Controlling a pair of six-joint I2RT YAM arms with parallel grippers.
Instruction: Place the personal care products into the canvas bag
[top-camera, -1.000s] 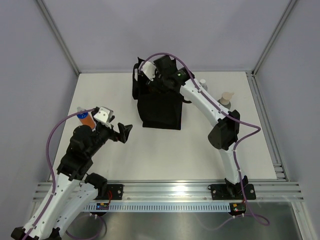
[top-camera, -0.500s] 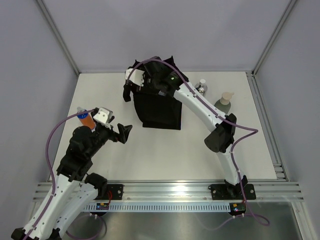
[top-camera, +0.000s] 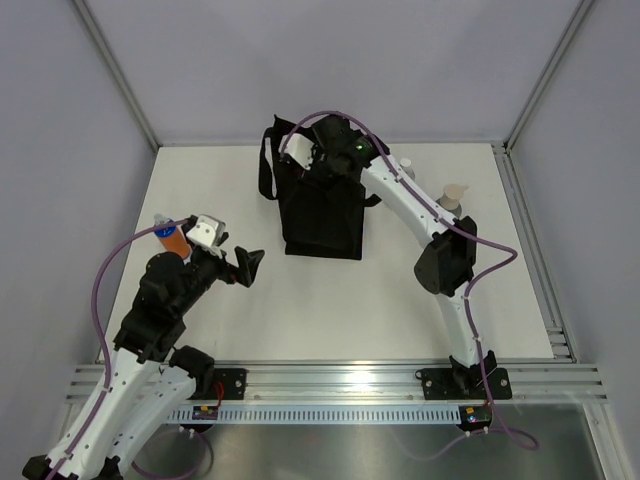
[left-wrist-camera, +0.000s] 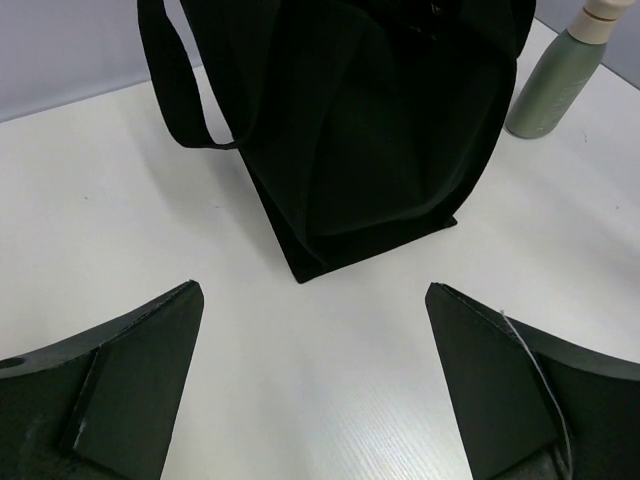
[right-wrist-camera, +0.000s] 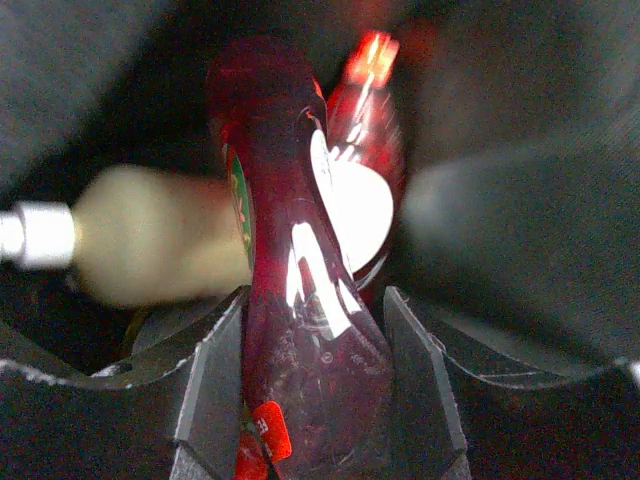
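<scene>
My left pincer (left-wrist-camera: 315, 300) gapes wide (arm folded low); my right pincer (right-wrist-camera: 312, 335), stretched far forward, grips a dark red bottle (right-wrist-camera: 285, 220).

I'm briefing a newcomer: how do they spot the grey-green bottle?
Find the black canvas bag standing mid-table. Right of it, beside the right arm, stand two bottles. The grey-green bottle is the farther-right one, beige-capped; the small silver bottle sits nearer the bag.

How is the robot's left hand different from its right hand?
The left gripper is wide open and empty; the right gripper is shut on a dark red bottle. The left gripper hangs over the table, outside the canvas bag; the right gripper reaches down into it. Both are dark and two-fingered.
</scene>
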